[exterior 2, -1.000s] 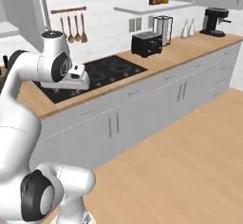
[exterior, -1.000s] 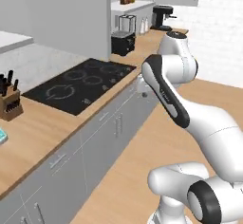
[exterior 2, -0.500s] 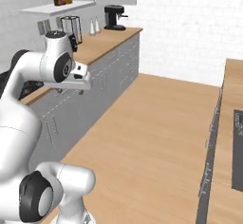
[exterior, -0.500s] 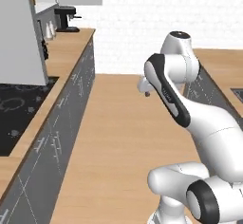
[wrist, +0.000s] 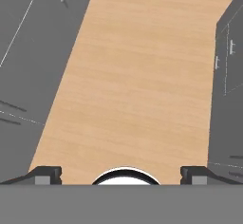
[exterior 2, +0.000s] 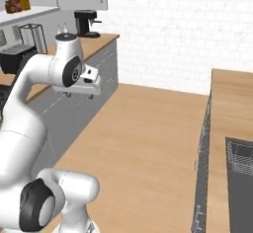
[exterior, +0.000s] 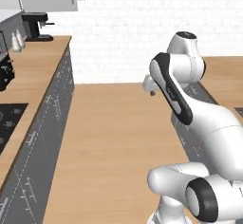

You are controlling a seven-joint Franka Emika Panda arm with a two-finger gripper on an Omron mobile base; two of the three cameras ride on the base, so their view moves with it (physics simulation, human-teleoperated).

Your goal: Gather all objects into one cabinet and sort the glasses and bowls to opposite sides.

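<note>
A wooden floor [exterior: 114,137] runs between counters [exterior: 33,76] left and right.

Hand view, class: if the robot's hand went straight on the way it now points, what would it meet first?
Most likely the wooden floor between the two runs of grey cabinets. The open hand holds nothing and nothing lies between; depth is unclear.

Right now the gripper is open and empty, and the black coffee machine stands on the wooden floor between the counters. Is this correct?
Not quite. The coffee machine stands on the wooden counter by the back wall, not on the floor, as the right base view shows. The gripper is indeed open and empty, seen in the hand view.
</note>
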